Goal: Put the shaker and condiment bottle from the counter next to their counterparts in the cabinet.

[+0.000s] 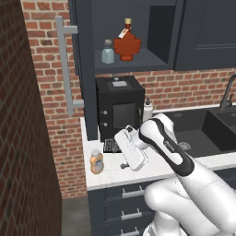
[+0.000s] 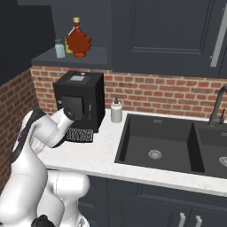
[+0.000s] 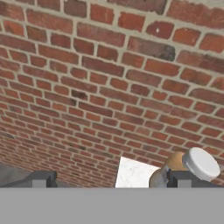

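The condiment bottle, orange-tan with a pale cap, stands on the counter near its left end. In the hand view the condiment bottle sits at the lower right, just past my right fingertip. My gripper hovers open and holding nothing, to the right of the bottle and aimed at the left brick wall. The blue-grey shaker stands on the shelf of the open cabinet, beside the red maple-leaf bottle. A yellow-green bottle shows partly behind the red maple-leaf bottle.
A black coffee machine stands at the back of the counter, with a white squeeze bottle to its right. The dark sink and faucet lie further right. The cabinet door hangs open above the counter's left end, and a brick wall closes off the left.
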